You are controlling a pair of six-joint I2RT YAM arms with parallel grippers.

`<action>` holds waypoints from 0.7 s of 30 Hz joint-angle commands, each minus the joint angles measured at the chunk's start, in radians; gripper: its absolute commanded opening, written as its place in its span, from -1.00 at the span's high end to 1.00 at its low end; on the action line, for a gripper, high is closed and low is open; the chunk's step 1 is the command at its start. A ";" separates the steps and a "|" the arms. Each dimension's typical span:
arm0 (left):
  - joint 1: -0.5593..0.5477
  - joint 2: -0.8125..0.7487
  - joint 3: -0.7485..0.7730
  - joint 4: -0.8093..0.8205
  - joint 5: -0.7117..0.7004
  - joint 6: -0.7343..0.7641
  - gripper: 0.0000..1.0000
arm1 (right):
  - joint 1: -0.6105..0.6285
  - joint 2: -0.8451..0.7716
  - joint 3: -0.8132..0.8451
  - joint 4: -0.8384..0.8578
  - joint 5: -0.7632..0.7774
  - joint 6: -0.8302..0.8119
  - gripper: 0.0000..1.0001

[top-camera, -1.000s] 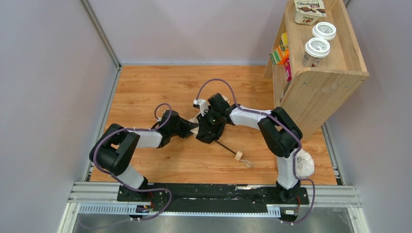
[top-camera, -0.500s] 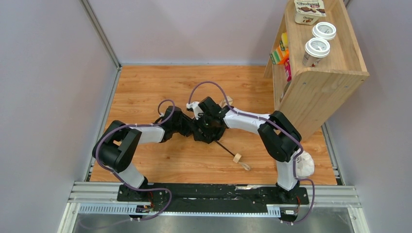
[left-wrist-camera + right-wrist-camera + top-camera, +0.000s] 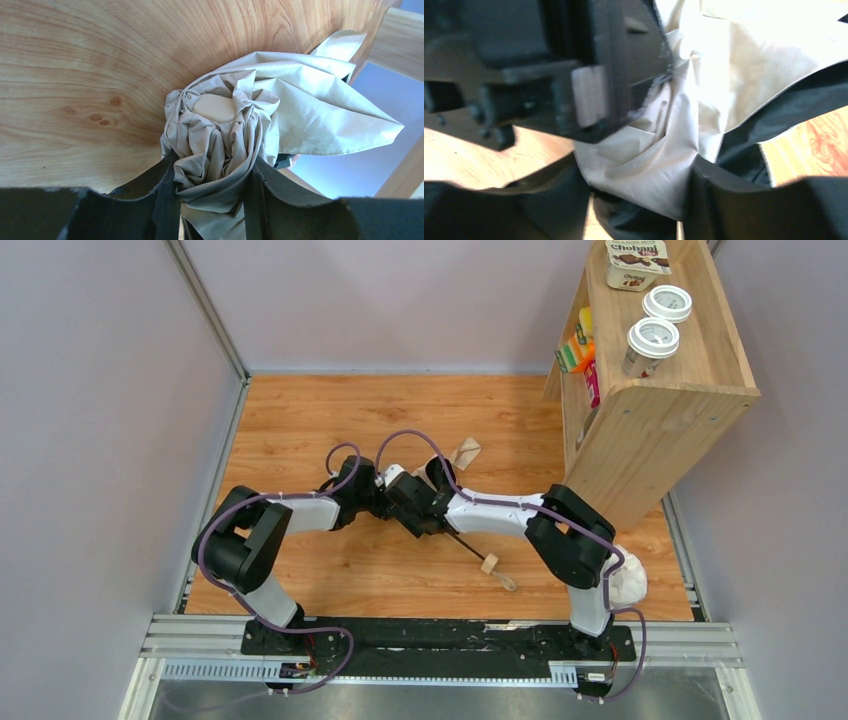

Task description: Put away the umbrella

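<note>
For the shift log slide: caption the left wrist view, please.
Left hand grips the bunched pale cream fabric umbrella, its round tip cap facing the camera, wood-grain tabletop behind.

Matt cloth on smooth wood
The umbrella (image 3: 220, 145) canopy is creased, matt cream cloth; the bench (image 3: 75, 75) is smooth wood grain with a soft sheen.

Only legible text is "Chobani", dark letters on the white pack (image 3: 638, 254) lying at the far edge of the top of the wooden shelf (image 3: 700, 365). The two cup lids (image 3: 653, 337) (image 3: 667, 302) just nearer on that top carry printed marks, too small to read. Smaller print under the brand name on the pack is also unreadable
</note>
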 commanded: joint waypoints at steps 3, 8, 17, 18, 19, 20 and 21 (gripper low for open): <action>-0.005 0.063 -0.059 -0.279 -0.097 0.088 1.00 | 0.012 0.056 -0.013 0.084 0.029 -0.049 0.71; -0.003 -0.012 -0.039 -0.253 -0.123 0.215 0.65 | -0.054 0.056 -0.088 0.063 -0.250 0.046 1.00; 0.003 -0.101 -0.078 -0.187 -0.097 0.185 -0.59 | -0.216 -0.002 -0.253 0.268 -0.785 0.204 1.00; 0.003 -0.103 -0.073 -0.201 -0.114 0.163 -0.59 | -0.226 -0.002 -0.250 0.279 -0.834 0.212 1.00; 0.003 -0.098 -0.071 -0.201 -0.124 0.152 -0.59 | -0.232 0.000 -0.245 0.294 -0.873 0.221 1.00; 0.006 -0.091 -0.067 -0.201 -0.130 0.135 -0.59 | -0.238 0.004 -0.237 0.301 -0.905 0.226 1.00; 0.006 -0.074 -0.068 -0.188 -0.124 0.132 -0.60 | -0.244 0.012 -0.230 0.305 -0.940 0.230 1.00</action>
